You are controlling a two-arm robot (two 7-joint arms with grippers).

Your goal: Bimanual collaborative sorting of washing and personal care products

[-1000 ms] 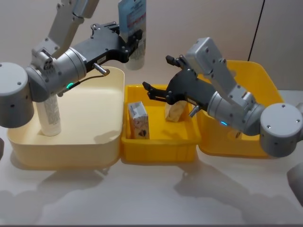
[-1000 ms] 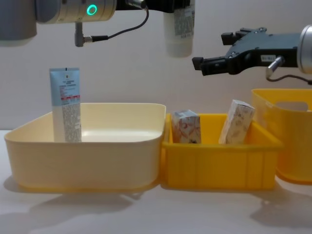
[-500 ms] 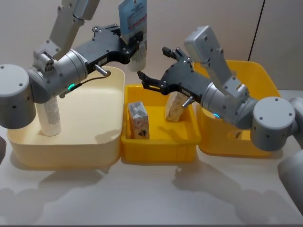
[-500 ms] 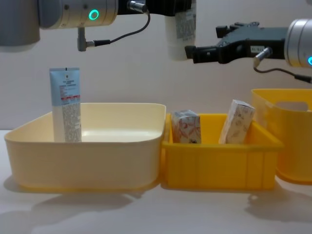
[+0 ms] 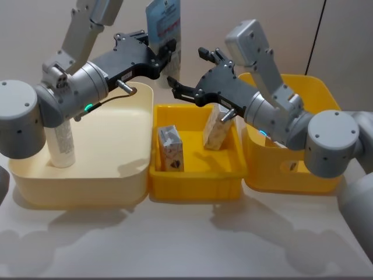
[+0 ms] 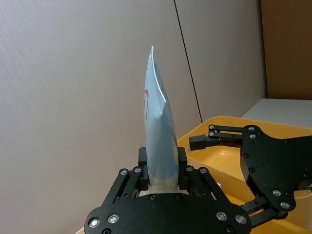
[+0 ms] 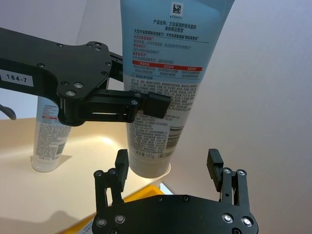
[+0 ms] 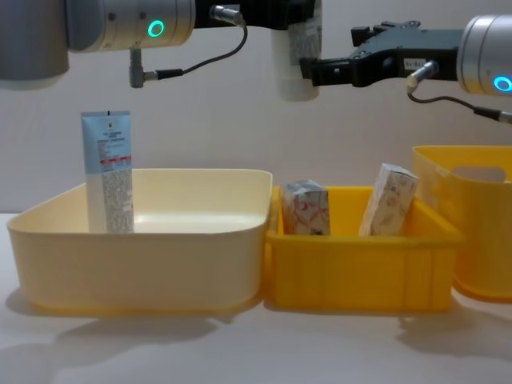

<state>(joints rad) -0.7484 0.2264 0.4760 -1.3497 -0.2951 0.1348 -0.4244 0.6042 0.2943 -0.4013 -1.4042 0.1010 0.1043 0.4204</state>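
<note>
Left claw (image 6: 162,165) clamps tube (image 6: 158,122); right claw (image 7: 168,162) spread just beside

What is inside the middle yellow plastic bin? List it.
Two white floral-print cartons: an upright carton and a leaning carton. In the chest view the bin's front wall covers their bases.

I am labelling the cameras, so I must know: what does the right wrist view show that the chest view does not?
Right wrist view, not chest: both fingers of the open right end effector, with the lower end of the held tube seen between them. Chest view, not right wrist: an upright carton and a leaning carton in the small yellow bin. Both: the left end effector shut on the held tube, and a second tube standing in the cream bin.
</note>
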